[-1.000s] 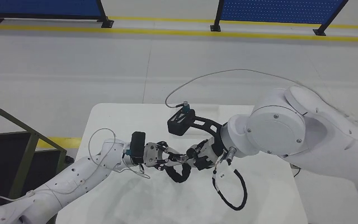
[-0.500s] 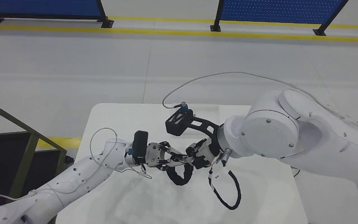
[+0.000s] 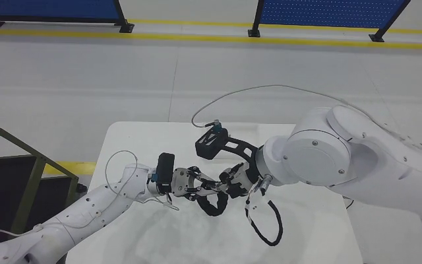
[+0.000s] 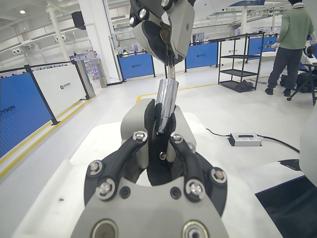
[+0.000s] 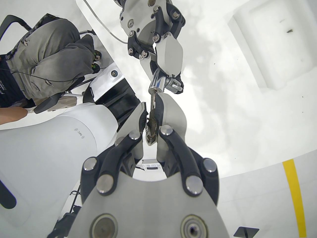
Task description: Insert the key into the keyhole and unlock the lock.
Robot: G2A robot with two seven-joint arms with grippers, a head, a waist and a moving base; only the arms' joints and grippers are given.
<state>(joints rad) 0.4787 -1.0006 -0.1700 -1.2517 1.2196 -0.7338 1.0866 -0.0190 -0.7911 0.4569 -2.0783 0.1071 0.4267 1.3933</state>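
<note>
White glossy arm shells (image 3: 323, 155); black looped cable (image 3: 264, 242); left tool (image 4: 163, 115), right tool (image 5: 153, 105): grey plates, black links, silver screws.

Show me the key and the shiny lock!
key (image 5: 153, 101), right wrist view, on its blade.
lock (image 4: 166, 100), left wrist view, on the middle of its shiny body.

My left gripper (image 4: 162, 118) is clamped on a shiny chrome cylindrical lock (image 4: 166, 100), with its black-padded fingers (image 4: 150, 116) pressing the lock's lower half. The lock's free end juts out past my fingertips. Just beyond that end, my right gripper (image 4: 170, 53) pinches the head of a brass-toned metal key (image 4: 171, 69). The key's blade points straight at the lock and its tip meets the end face, though I cannot tell how deep it sits. The white tabletop (image 4: 49, 174) lies beneath the lock.
</note>
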